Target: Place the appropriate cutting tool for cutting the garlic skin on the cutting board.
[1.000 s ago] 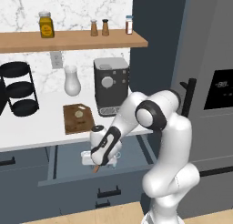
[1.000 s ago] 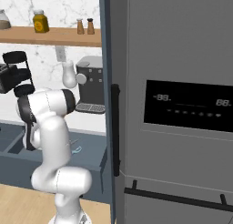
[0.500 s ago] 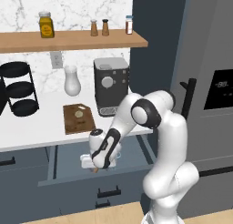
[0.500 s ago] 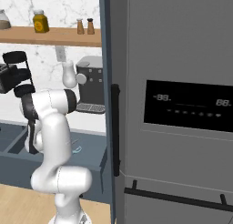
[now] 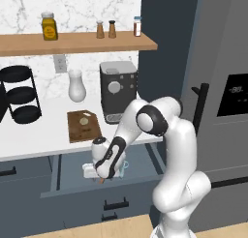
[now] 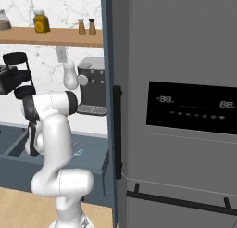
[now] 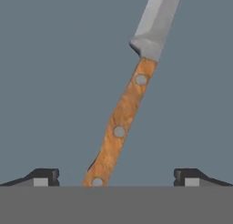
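Observation:
The cutting tool (image 7: 120,127), a small knife with an orange-brown handle and grey blade, lies flat on the grey drawer floor. My gripper (image 7: 116,177) hangs right over it, open, with the handle's end between the two fingertips (image 7: 43,176) and touching neither. In the left base view the gripper (image 5: 102,176) is down inside the open drawer (image 5: 72,188), with an orange bit of the cutting tool (image 5: 101,181) below it. The dark-brown cutting board (image 5: 80,133) lies on the white counter above, with the pale garlic (image 5: 85,120) on it.
A small light-blue looped tool (image 5: 125,165) lies in the drawer to the right of my hand. A coffee machine (image 5: 117,89), white vase (image 5: 76,85) and black tiered rack (image 5: 19,94) stand on the counter. The grey fridge (image 6: 185,106) fills the right side.
The hand has sunk lower into the drawer, closer to the knife. The jaws stayed wide open.

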### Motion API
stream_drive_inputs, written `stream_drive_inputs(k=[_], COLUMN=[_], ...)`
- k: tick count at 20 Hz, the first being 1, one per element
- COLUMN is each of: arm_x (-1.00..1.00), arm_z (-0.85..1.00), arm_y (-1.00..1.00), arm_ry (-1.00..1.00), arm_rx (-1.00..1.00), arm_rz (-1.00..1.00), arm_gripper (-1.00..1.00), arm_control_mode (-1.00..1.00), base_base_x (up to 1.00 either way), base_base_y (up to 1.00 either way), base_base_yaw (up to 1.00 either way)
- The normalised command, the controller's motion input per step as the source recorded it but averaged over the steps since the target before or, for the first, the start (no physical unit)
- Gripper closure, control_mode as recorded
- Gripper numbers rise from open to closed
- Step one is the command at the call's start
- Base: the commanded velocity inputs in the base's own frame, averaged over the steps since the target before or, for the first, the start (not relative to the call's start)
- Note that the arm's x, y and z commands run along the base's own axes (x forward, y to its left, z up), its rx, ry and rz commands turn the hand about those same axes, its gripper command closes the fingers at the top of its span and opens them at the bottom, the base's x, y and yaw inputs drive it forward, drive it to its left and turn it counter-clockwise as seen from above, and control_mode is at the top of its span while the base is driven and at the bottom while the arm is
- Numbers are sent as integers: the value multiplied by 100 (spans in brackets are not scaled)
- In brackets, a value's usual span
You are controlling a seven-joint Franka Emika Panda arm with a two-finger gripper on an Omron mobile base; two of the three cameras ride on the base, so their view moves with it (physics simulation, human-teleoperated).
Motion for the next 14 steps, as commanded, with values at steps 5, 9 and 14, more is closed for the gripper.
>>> stream_drive_inputs(k=[5,9,14], arm_x=[22,22,13], arm_z=[-10,-19,-23], arm_y=[1,0,0], arm_ry=[0,0,0], arm_rx=[-1,-1,-1], arm_rz=[0,0,0], arm_gripper=[-100,-100,-100], arm_control_mode=[-100,-100,-100], base_base_x=[0,0,0], base_base_y=[0,0,0], base_base_yaw=[0,0,0])
